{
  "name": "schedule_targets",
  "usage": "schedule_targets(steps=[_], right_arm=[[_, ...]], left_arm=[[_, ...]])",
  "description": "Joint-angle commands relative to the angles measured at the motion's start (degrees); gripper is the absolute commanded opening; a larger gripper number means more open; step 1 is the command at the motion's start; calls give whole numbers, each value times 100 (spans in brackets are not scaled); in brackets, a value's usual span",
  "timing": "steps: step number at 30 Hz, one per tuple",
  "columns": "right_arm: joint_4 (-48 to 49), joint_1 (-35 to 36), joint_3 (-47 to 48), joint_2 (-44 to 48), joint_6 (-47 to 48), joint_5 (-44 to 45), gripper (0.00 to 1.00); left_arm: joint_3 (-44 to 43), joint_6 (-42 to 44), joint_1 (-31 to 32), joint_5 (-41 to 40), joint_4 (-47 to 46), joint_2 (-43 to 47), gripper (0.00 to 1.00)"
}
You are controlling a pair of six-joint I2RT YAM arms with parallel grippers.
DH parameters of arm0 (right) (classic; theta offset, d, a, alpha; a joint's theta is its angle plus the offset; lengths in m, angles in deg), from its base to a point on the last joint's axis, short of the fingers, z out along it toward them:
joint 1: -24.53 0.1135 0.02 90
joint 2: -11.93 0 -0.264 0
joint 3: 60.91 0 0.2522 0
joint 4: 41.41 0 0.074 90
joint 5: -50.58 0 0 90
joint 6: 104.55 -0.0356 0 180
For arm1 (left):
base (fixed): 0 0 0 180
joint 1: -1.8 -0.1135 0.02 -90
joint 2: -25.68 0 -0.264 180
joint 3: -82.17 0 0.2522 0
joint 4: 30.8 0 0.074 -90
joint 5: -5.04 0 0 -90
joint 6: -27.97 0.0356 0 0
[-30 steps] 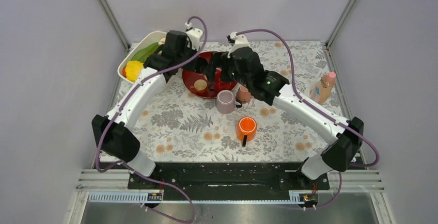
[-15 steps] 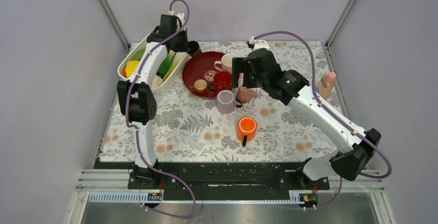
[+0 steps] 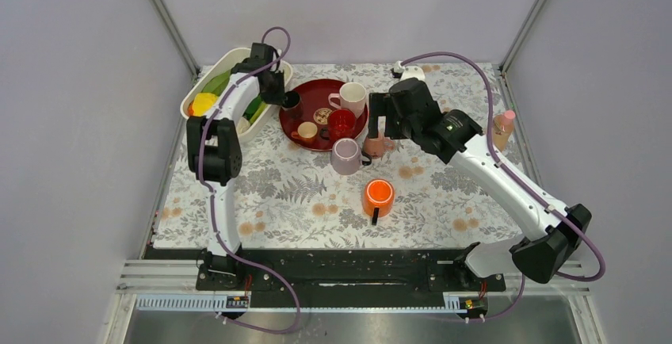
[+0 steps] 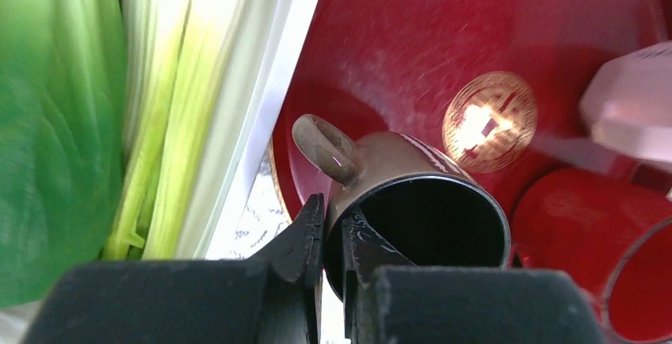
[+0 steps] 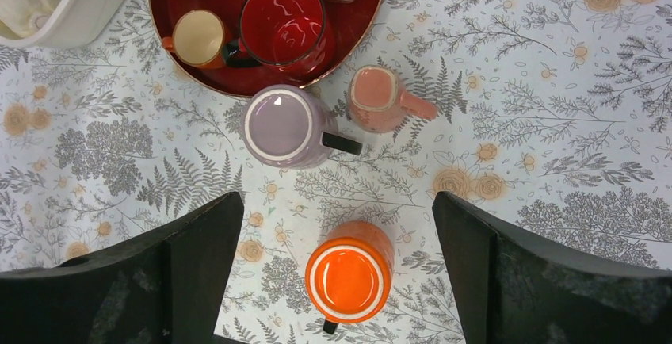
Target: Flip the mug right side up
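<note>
My left gripper (image 4: 333, 233) is shut on the rim of a dark brown mug (image 4: 412, 170), one finger inside the mouth and one outside, next to the handle. The mug's mouth faces the wrist camera. It hangs at the left edge of the red tray (image 4: 380, 43). In the top view the left gripper (image 3: 284, 97) and brown mug (image 3: 293, 101) sit at the left rim of the tray (image 3: 295, 128). My right gripper (image 3: 379, 118) is open and empty, held high right of the tray. In its wrist view the right gripper (image 5: 339, 273) frames an orange mug (image 5: 349, 274).
A cream mug (image 3: 352, 97), a red mug (image 3: 341, 123) and a small tan cup (image 3: 307, 131) are on the tray. A purple mug (image 3: 346, 155), a pink mug (image 3: 374, 146) and the orange mug (image 3: 379, 196) stand base-up on the cloth. A white vegetable tub (image 3: 198, 89) is left, a bottle (image 3: 496, 134) right.
My left arm swung from the tray's middle to the back left with the brown mug, then came down to the tray's left rim. My right gripper drew back to the right.
</note>
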Motion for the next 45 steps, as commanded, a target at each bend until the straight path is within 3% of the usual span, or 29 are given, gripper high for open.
schedule_targets(steps=[1,8,12,17,22,25,28,33,41,45], right_arm=[[-142,-50,-174,199,29,56,99],[-241,-52,-661,250,84,-302,100],[-386,-51,-930,220,93,-661,99],[358,-52,-1512,221,1192,-2278,99],[116,-65,-1428,10,2452,-2850,99],[-912,-41,-1008,-204,1652,-2030,98],[-1663,216,-1112,7,-115,-794,99],[-1204,1146,-2295,1005,-2358,491,99],[520,1907,-3584,1161,-2943,1055,99],[444,2150,-3503,762,-3275,1430,90]], left_arm=[[451,-36,-66,1,-46,422,0],[540,14,-5,129,33,306,2],[502,48,-6,100,166,310,34],[363,158,-7,68,147,545,53],[157,385,-5,441,237,1008,64],[166,712,-4,701,302,1544,72],[205,951,-4,843,525,2019,77],[974,1133,-3,677,398,2846,81],[1881,823,105,1011,87,3611,81],[2038,657,137,1252,17,3775,81]])
